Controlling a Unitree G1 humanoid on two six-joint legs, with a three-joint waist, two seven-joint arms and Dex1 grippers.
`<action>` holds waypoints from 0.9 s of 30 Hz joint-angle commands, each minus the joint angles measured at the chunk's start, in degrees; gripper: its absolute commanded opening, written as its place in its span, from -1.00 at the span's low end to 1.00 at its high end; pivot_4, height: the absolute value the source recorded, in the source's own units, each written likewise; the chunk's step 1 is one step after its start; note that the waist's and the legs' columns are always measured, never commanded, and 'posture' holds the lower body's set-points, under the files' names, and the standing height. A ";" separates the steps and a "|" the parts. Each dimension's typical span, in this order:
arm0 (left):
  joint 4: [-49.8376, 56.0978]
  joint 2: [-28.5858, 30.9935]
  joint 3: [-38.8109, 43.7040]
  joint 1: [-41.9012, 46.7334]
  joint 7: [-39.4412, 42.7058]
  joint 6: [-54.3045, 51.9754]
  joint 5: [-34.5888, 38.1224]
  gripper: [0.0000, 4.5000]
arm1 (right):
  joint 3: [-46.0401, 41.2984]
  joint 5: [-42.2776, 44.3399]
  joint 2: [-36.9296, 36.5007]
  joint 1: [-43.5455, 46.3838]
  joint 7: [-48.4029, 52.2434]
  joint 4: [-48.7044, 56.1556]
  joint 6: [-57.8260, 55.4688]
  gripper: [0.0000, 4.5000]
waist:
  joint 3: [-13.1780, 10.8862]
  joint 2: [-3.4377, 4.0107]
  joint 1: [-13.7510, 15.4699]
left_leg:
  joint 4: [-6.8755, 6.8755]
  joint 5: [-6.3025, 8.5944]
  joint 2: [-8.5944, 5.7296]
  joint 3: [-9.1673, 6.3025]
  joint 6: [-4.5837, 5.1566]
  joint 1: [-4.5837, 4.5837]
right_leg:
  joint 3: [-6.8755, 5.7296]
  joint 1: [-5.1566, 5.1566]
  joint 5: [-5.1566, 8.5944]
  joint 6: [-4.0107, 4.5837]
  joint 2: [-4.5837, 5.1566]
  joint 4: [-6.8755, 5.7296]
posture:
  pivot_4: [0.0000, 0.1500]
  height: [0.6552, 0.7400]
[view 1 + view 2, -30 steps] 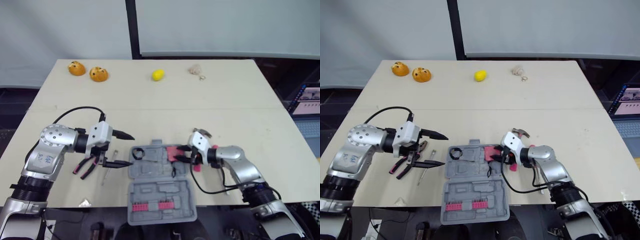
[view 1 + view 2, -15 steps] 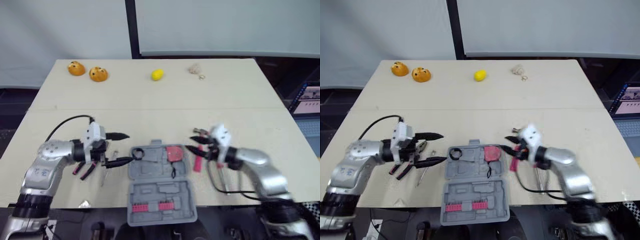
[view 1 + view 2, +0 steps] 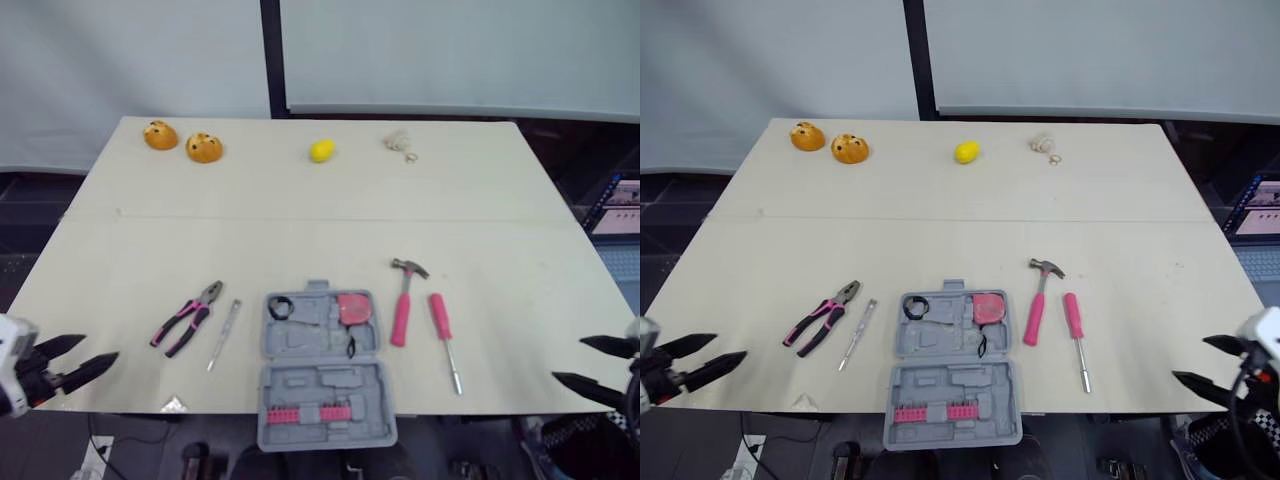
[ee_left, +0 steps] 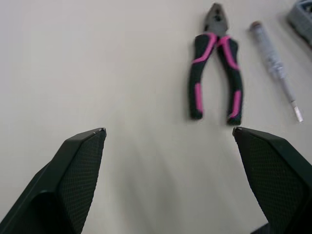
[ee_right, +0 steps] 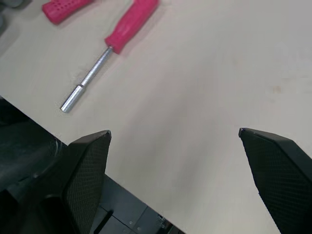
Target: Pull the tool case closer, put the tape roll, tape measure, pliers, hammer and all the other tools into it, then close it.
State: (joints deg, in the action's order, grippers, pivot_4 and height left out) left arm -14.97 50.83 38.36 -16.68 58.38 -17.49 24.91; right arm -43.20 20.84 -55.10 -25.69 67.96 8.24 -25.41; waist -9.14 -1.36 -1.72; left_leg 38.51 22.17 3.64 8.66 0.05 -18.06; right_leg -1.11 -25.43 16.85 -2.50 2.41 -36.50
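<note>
The tool case (image 3: 310, 342) is lying open at the near edge of the table (image 3: 300, 230) with its 2 grey halves spread flat. The nearer half is jutting past that edge and carrying a row of pink bits (image 3: 300, 415). In the case's far half, the black tape roll (image 3: 279, 306) is sitting in the left corner. The pink tape measure (image 3: 352, 307) is sitting in the right corner, with a black strap trailing from it.

Just right of the case, the hammer (image 3: 404, 305) is lying with its pink handle pointing toward the near edge and its steel head away. The pink-handled screwdriver (image 3: 444, 330) is lying beside it, farther from the case and not touching it. Left of the case, the slim grey tester pen (image 3: 223, 334) is lying closest, and the pliers (image 3: 187, 318) with black-and-pink grips are resting just beyond it. Well behind the case, along the table's far side, 2 buns (image 3: 160, 135), a lemon (image 3: 321, 150) and a small beige object (image 3: 400, 141) are sitting.

The left gripper (image 3: 100, 347) is hovering far left of the case, over the table's near left corner, with its 2 black fingers spread wide and gripping nothing. The right gripper (image 3: 567, 360) is hovering far right of the case, at the near right corner, likewise gaping wide and empty
</note>
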 commanded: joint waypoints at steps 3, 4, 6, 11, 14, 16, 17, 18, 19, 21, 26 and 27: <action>-0.85 1.76 3.58 -1.03 1.42 2.46 0.31 1.00 | -4.68 1.46 -1.67 1.08 1.13 -2.05 1.67 0.97 | 0.02 -0.03 0.14 | -0.12 0.00 -0.02 0.00 -0.02 0.00 | -0.01 0.00 0.00 0.01 0.06 0.04 | 1.00 0.93; 0.55 1.51 2.92 -0.88 1.52 2.22 0.51 1.00 | -4.39 2.12 -1.96 2.03 1.00 -1.60 1.15 0.97 | 0.02 -0.03 0.12 | -0.19 0.00 -0.03 0.00 -0.03 0.02 | -0.01 0.00 0.00 0.01 0.09 0.06 | 1.00 0.93; 3.75 0.71 0.60 0.39 1.20 1.69 0.69 1.00 | -2.83 3.85 -2.38 4.16 0.88 0.79 -0.25 0.97 | 0.01 0.00 0.08 | -0.24 -0.03 -0.03 -0.01 -0.08 0.03 | -0.01 -0.01 0.00 0.02 0.09 0.06 | 1.00 0.93; 7.63 -0.89 -8.73 6.65 0.08 -1.11 -0.61 1.00 | 4.33 12.77 -3.43 11.72 -0.57 13.70 -8.31 0.97 | 0.04 0.17 0.07 | -0.31 -0.11 -0.03 -0.03 -0.21 0.07 | -0.01 0.00 -0.02 0.04 0.10 0.00 | 1.00 0.93; 4.55 -1.36 -14.03 11.87 -0.54 -0.61 -2.74 1.00 | 13.19 19.00 -3.19 19.56 -3.71 22.89 -12.70 0.97 | 0.02 0.19 -0.34 | -0.33 -0.17 -0.01 -0.04 -0.29 0.08 | -0.01 -0.01 -0.02 0.06 0.04 -0.07 | 1.00 0.93; 1.38 -1.68 -17.05 15.29 -0.95 0.62 -4.46 1.00 | 18.73 22.54 -2.05 25.19 -6.61 27.27 -15.22 0.97 | 0.01 0.17 -0.43 | -0.33 -0.29 0.01 -0.04 -0.51 0.07 | -0.01 -0.05 -0.02 0.07 -0.01 -0.09 | 1.00 0.93; 0.22 -1.85 -18.15 16.47 -0.97 1.11 -5.03 1.00 | 20.53 24.02 -1.52 27.19 -7.78 28.61 -16.21 0.97 | 0.01 0.17 -0.39 | -0.34 -0.34 0.01 -0.04 -0.60 0.07 | -0.02 -0.05 -0.02 0.07 -0.01 -0.08 | 1.00 0.93; -1.14 -2.44 -19.63 18.31 -1.22 1.83 -5.78 1.00 | 23.12 26.10 -0.17 30.17 -9.59 30.00 -17.36 0.97 | 0.02 0.16 -0.27 | -0.33 -0.35 0.00 -0.04 -0.60 0.05 | -0.03 -0.08 -0.02 0.07 -0.01 -0.07 | 1.00 0.93; -2.11 -2.85 -20.61 19.58 -1.38 2.33 -6.24 1.00 | 24.84 27.62 0.70 32.20 -10.98 30.85 -18.23 0.97 | 0.04 0.12 -0.18 | -0.33 -0.35 0.01 -0.06 -0.59 0.01 | -0.07 -0.10 -0.02 0.07 -0.01 -0.03 | 1.00 0.93; -4.10 -4.08 -23.01 22.21 -1.62 3.77 -7.67 1.00 | 28.81 29.54 3.04 36.49 -13.69 31.87 -19.59 0.97 | 0.04 0.12 0.04 | -0.27 -0.36 -0.01 -0.06 -0.55 -0.06 | -0.09 -0.11 -0.02 0.07 0.03 0.00 | 1.00 0.93; -7.35 -6.53 -26.96 25.65 -2.95 6.76 -10.74 1.00 | 35.24 28.00 5.14 40.18 -16.13 32.20 -19.49 0.97 | 0.07 0.03 0.27 | -0.10 -0.35 -0.01 -0.08 -0.43 -0.23 | -0.18 -0.13 -0.03 0.05 0.07 0.06 | 1.00 0.93; -7.71 -7.00 -27.35 26.01 -3.20 7.07 -10.93 1.00 | 36.25 27.53 5.43 40.48 -16.46 32.09 -19.18 0.97 | 0.08 0.04 0.25 | -0.06 -0.34 0.00 -0.09 -0.41 -0.26 | -0.20 -0.13 -0.03 0.05 0.07 0.06 | 1.00 0.93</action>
State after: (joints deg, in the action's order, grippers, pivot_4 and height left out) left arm -22.71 44.00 11.30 8.66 55.64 -11.82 14.54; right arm -7.41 48.77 -50.19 14.22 52.34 38.90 -45.28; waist -9.06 -1.33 -1.47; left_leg 38.51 21.85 3.64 8.57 -0.34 -18.32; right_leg -1.32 -25.56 16.82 -2.46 2.48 -36.45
